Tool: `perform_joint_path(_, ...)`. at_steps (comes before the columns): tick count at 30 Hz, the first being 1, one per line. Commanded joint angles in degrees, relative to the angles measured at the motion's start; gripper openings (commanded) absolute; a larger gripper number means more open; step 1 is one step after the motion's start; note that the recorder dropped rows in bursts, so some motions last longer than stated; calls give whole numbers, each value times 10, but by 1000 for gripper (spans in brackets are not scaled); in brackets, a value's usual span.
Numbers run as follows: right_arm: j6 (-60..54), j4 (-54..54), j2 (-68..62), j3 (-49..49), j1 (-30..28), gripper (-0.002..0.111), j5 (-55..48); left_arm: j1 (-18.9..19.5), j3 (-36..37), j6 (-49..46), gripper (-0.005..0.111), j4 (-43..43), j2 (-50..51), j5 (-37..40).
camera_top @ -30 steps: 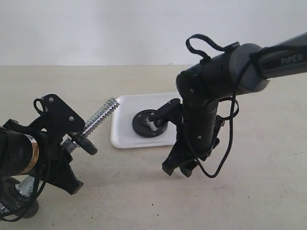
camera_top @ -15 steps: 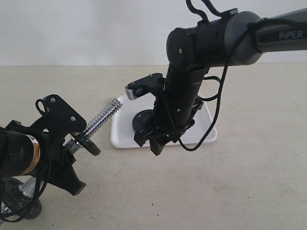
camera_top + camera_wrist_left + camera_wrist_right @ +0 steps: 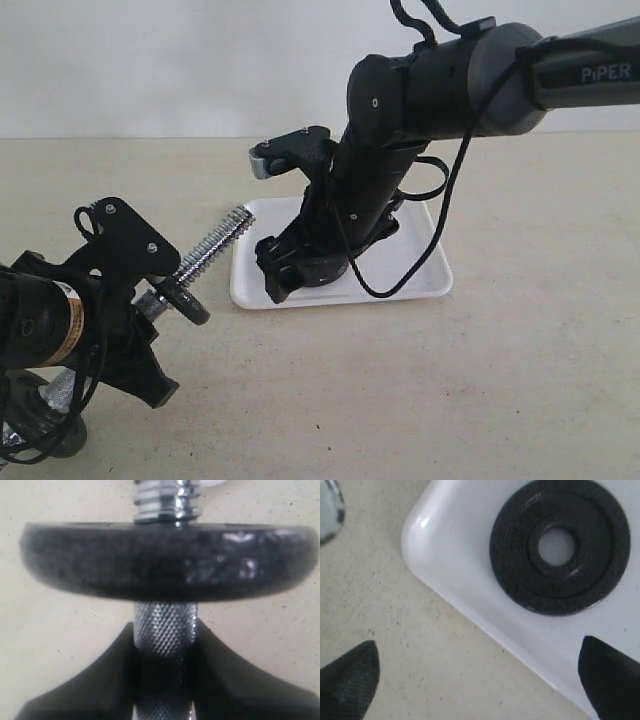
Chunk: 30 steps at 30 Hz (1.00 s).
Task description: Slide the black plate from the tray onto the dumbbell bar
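Observation:
The black plate (image 3: 559,545) lies flat on the white tray (image 3: 465,560), near one corner. My right gripper (image 3: 477,655) hovers open above that corner; its fingertips (image 3: 355,677) stand wide apart and hold nothing. In the exterior view the right gripper (image 3: 290,270) hides the plate on the tray (image 3: 415,270). My left gripper (image 3: 165,652) is shut on the knurled middle of the dumbbell bar (image 3: 165,627). It holds the dumbbell bar (image 3: 212,246) tilted, with the threaded end pointing at the tray. Another black disc (image 3: 170,560) sits on the bar just beyond the fingers.
The tray rests on a beige speckled table (image 3: 500,400) in front of a white wall. The right arm (image 3: 430,90) reaches over the tray from the upper right. The bar's lower end, with a dark weight (image 3: 45,435), hangs at the bottom left.
The right arm has lifted from the table in front of the tray and swung over the tray's left part. Its jaws have opened wide. The left arm and the bar have barely moved.

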<state>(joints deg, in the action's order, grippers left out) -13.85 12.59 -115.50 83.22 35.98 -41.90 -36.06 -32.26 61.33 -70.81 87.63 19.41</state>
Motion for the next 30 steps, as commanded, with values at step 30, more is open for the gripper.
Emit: perform_joint_path(30, 101, -159, -52, 3, -17, 105, 123, 1, -17, 36, 4, -25, -26, 59)
